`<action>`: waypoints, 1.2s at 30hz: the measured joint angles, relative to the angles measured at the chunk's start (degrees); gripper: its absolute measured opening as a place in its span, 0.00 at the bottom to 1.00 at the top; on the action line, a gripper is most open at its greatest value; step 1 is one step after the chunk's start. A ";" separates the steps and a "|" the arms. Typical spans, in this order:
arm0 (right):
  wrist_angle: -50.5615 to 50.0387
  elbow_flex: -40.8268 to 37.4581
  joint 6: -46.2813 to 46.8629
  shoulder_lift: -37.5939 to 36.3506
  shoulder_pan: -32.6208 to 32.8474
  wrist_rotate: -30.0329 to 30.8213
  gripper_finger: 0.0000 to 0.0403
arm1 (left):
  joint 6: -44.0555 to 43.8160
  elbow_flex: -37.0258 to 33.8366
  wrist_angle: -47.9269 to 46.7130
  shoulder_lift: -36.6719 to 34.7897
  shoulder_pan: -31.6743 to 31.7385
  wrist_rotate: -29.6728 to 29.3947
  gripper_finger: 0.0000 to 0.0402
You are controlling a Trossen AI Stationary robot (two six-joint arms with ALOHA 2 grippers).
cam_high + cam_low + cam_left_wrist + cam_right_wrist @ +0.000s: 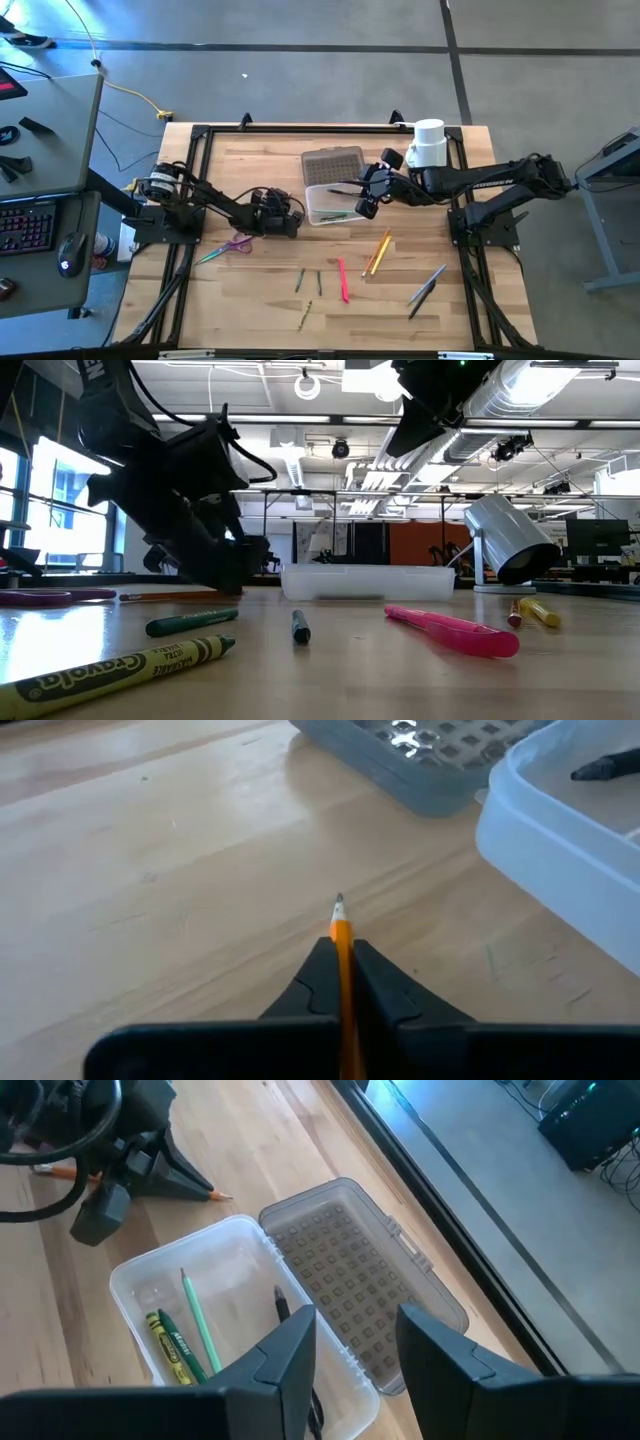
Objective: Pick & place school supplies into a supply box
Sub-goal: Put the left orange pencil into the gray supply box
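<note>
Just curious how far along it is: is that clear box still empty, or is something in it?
Not empty. The box, lid open flat, holds crayons, a green pencil and a black pen.

Left gripper [343, 982]: orange pencil [342, 935] between fingers, only tip end showing ahead of them; rest visible between fingers, cut by frame edge. Right gripper [355, 1345]: black pen [283, 1306] in box [135, 1270] runs under near finger, far end hidden. Low view: box contents not discernible; yellow crayon [120, 665] cut by edge.
</note>
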 joint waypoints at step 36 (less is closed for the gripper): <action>-0.22 0.02 1.99 -0.02 0.00 -4.58 0.31 | 7.58 2.21 -9.10 -6.81 2.02 13.23 0.51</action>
